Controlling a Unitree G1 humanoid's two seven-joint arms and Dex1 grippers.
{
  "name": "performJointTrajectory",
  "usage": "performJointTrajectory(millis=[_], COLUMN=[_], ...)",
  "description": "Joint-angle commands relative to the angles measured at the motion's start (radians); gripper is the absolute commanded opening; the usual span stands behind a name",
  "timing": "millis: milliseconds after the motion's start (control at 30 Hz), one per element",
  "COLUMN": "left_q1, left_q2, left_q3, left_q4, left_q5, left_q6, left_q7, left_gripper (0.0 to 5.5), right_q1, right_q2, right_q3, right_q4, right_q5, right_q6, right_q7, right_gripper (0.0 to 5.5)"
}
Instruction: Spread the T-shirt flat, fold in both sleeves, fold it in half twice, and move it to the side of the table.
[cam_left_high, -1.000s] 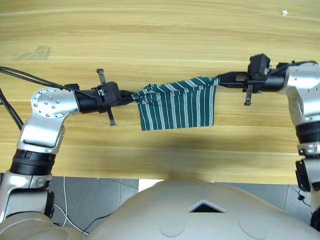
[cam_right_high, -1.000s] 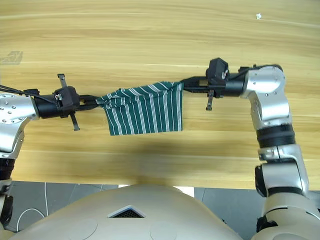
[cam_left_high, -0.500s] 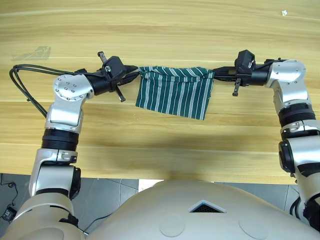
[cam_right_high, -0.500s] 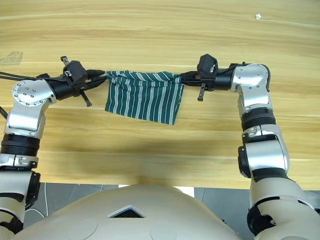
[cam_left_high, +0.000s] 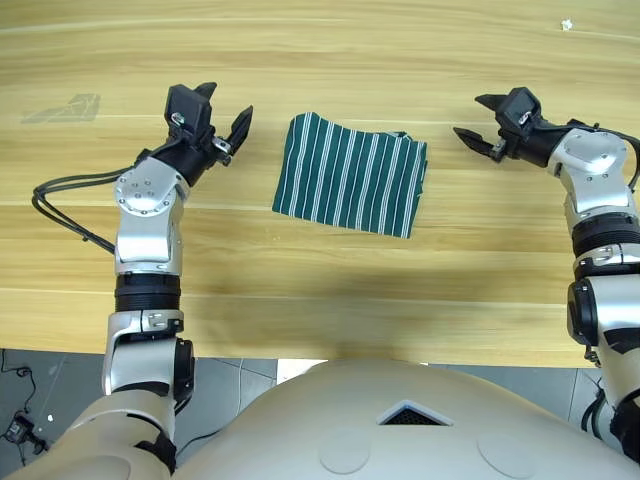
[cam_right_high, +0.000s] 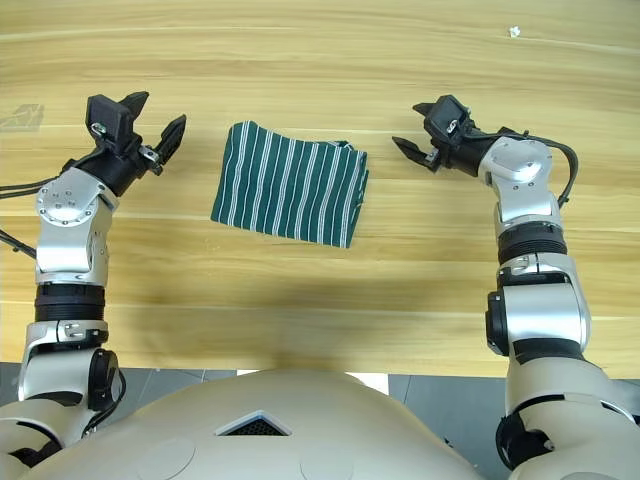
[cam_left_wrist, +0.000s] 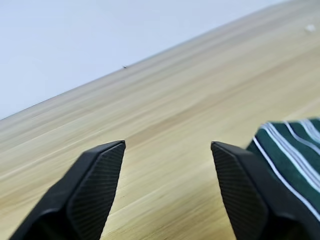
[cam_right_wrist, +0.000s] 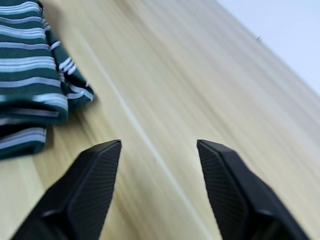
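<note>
The green T-shirt (cam_left_high: 350, 174) with white stripes lies folded into a small rectangle on the wooden table (cam_left_high: 320, 270), near its middle. My left gripper (cam_left_high: 224, 104) is open and raised a little to the left of the shirt, holding nothing. To the right of the shirt, my right gripper (cam_left_high: 478, 120) is open too, its fingers pointing toward the shirt's edge without touching it. A corner of the shirt (cam_left_wrist: 295, 150) lies beside the left gripper's fingers (cam_left_wrist: 95, 180). The shirt's layered edge (cam_right_wrist: 35, 85) lies ahead of the right gripper (cam_right_wrist: 159, 145).
A small white scrap (cam_left_high: 568, 25) lies at the table's far right. Black cables (cam_left_high: 70, 190) loop beside my left arm. The table's near edge (cam_left_high: 300, 355) runs just ahead of my torso, with grey floor below.
Both grippers have let go of the shirt and opened, then drawn apart outward. The shirt, hanging between them a second ago, now lies flat on the table.
</note>
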Motion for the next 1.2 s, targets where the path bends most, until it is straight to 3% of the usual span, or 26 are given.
performJointTrajectory(millis=[33,200,300,400,600,933,1200], left_q1=[0.024,0.042,0.062,0.083,0.078,0.11,0.17], left_q2=[-0.066,-0.166,-0.234,-0.261,-0.269,-0.277,-0.287], left_q3=[0.081,0.113,0.108,0.06,0.055,0.068,0.073], left_q4=[-0.081,-0.177,-0.27,-0.338,-0.319,-0.349,-0.408], left_q5=[-0.016,-0.008,-0.047,-0.018,-0.031,-0.021,-0.01], left_q6=[-0.032,-0.067,-0.013,-0.004,0.009,0.005,0.011], left_q7=[0.134,0.274,0.323,0.332,0.326,0.352,0.38], left_gripper=[3.52,3.52,3.52,3.52,3.52,3.52,3.52], right_q1=[0.026,0.001,-0.095,-0.208,-0.296,-0.186,-0.052], right_q2=[0.123,0.222,0.283,0.34,0.408,0.19,-0.064], right_q3=[-0.021,0.065,0.18,0.29,0.346,0.357,0.204], right_q4=[-0.138,-0.057,0.118,0.283,0.452,0.481,0.446], right_q5=[0.108,-0.012,-0.214,-0.397,-0.517,-0.548,-0.428], right_q6=[-0.118,-0.28,-0.319,-0.264,-0.075,-0.033,-0.139], right_q7=[0.043,-0.005,-0.156,-0.347,-0.553,-0.557,-0.694], right_gripper=[3.41,3.41,3.41,3.41,3.41,3.41,3.41])
